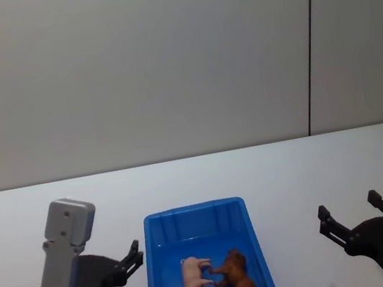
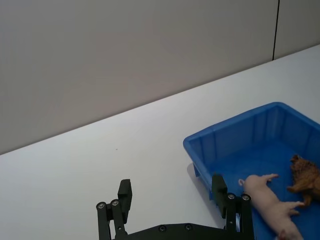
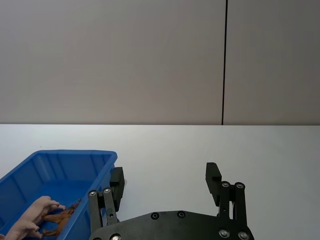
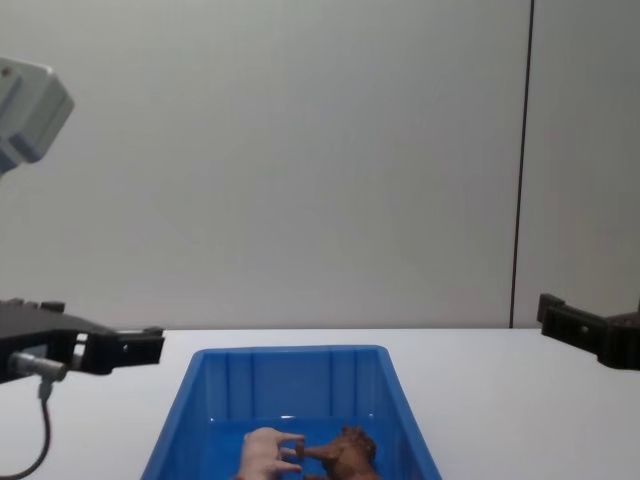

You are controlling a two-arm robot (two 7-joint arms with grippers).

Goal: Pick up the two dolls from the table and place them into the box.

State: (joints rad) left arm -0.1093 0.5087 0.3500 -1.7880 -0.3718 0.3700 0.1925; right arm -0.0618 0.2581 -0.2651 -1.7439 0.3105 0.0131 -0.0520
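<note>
White table (image 1: 269, 175), grey wall (image 1: 128, 66) | pig (image 1: 195, 280), brown doll (image 1: 236, 278) in box (image 1: 153, 266), prob. touching | L gripper (image 1: 132, 258), R gripper (image 1: 355, 216) wide

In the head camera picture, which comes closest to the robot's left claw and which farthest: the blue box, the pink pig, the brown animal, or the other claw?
From the left gripper:
1. Blue box, its near wall right beside it.
2. Pink pig, inside the box.
3. Brown animal, inside, just beyond the pig.
4. Right gripper, across the box.
</note>
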